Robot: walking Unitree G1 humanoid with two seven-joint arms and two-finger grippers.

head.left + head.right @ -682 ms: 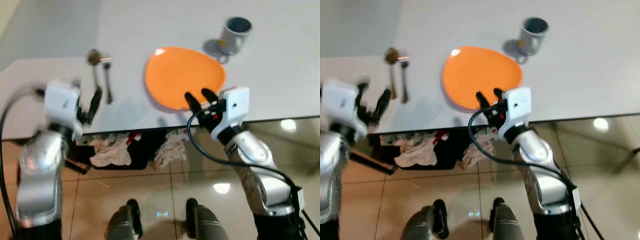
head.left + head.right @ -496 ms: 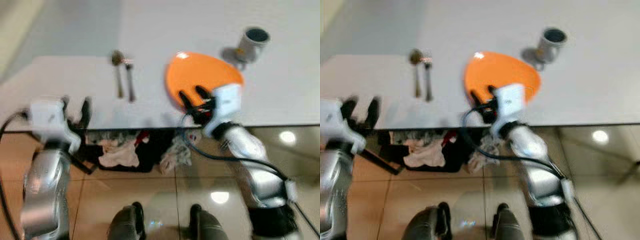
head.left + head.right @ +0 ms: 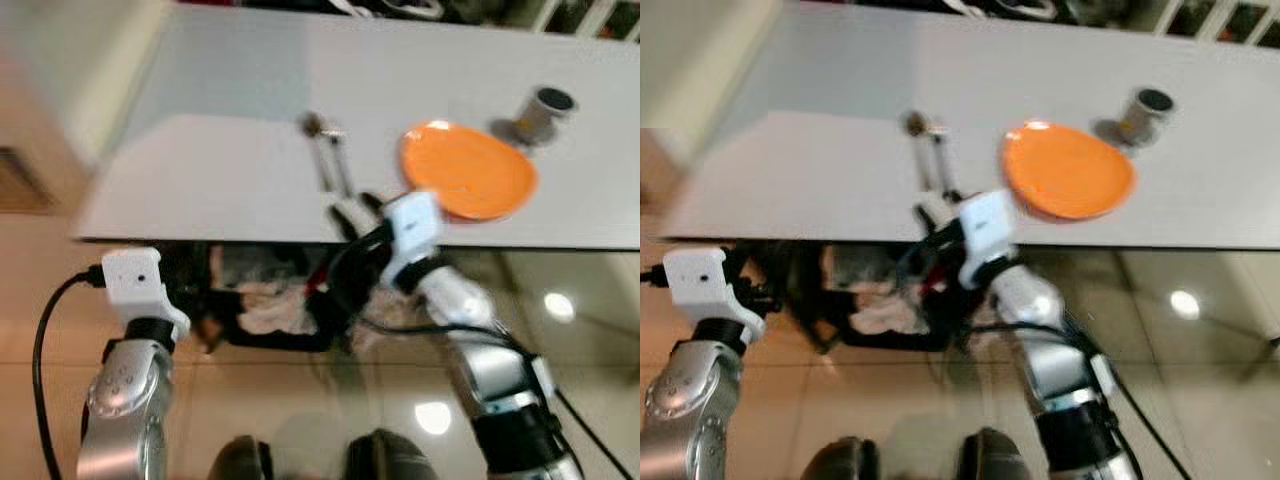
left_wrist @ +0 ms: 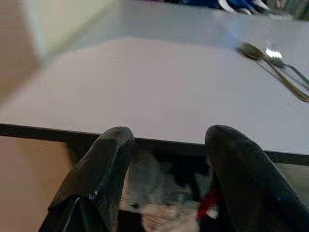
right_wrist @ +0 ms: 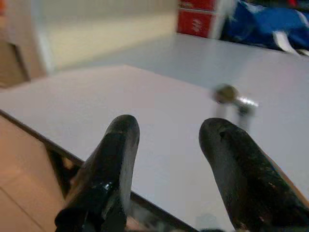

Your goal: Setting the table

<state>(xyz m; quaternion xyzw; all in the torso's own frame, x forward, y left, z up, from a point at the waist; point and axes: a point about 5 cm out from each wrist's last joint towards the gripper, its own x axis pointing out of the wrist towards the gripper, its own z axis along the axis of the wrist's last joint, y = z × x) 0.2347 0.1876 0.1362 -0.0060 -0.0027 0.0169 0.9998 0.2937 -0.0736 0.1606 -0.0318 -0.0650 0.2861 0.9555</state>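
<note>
An orange plate [image 3: 465,183] lies on the white table [image 3: 220,170] near its front edge. A grey mug [image 3: 545,110] stands just beyond the plate on the right. A spoon [image 5: 224,94] and a fork [image 5: 244,104] lie side by side left of the plate [image 3: 1068,182]. My right gripper [image 3: 357,208] hovers open and empty over the table's front edge, just in front of the cutlery [image 3: 328,165]. My left gripper [image 4: 166,159] is open and empty, below and in front of the table edge at the left.
Crumpled cloths [image 3: 265,310] and dark clutter lie under the table. The floor [image 3: 560,320] is glossy tile with light reflections. Red and blue items [image 5: 231,19] sit beyond the table's far side.
The camera has pulled back and shifted, with blur. My right gripper has moved left from the plate's front edge to the cutlery. My left arm has dropped below the table edge.
</note>
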